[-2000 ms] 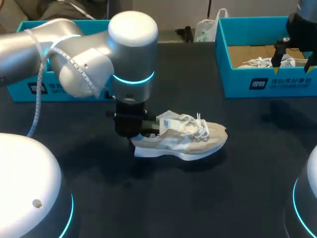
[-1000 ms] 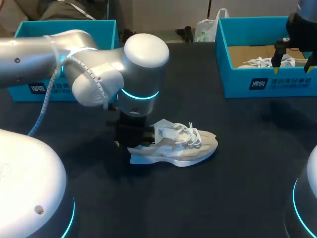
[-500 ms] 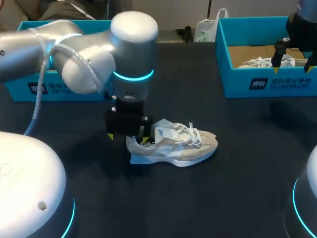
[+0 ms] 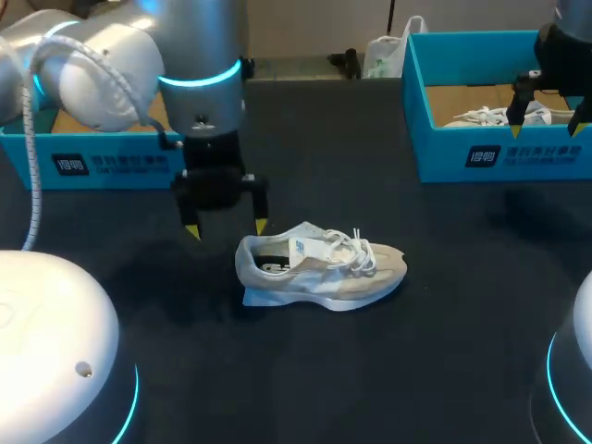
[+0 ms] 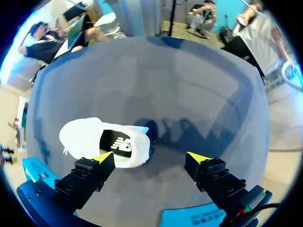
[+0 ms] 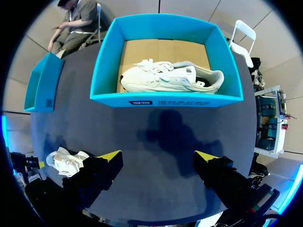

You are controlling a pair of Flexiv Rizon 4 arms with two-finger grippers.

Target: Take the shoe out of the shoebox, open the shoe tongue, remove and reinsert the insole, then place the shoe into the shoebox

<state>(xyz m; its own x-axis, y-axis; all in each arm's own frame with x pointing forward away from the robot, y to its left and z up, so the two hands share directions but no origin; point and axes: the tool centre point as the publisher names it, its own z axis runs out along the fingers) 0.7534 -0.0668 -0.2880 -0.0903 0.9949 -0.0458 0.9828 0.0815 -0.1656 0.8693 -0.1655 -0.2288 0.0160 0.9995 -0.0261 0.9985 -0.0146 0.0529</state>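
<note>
Left gripper (image 4: 227, 228) (image 5: 151, 163): hangs at left of centre in the head view, fingers spread wide, holds nothing. Hovers above the dark table (image 4: 388, 370), just left of the shoe's heel and apart from it.

Shoe (image 4: 324, 268) (image 5: 85, 137): rests upright on its sole at mid-frame, heel to the left, toe to the right, white laces loose over the tongue. Shows its opening and the dark insole inside from the left wrist; sits just ahead of one yellow tip, outside the gap between the fingers.

Right gripper (image 4: 546, 131) (image 6: 158, 158): stays out at the upper right of the frame, over the front wall of the shoebox (image 4: 462, 153) (image 6: 165, 100). Stands wide open too, and grips nothing.

Shoebox: sits at the upper right, lidless, with a second shoe (image 4: 481, 116) (image 6: 170, 78) on its brown floor.

Second blue box (image 4: 102, 162): lies at the upper left, partly behind the left arm.
</note>
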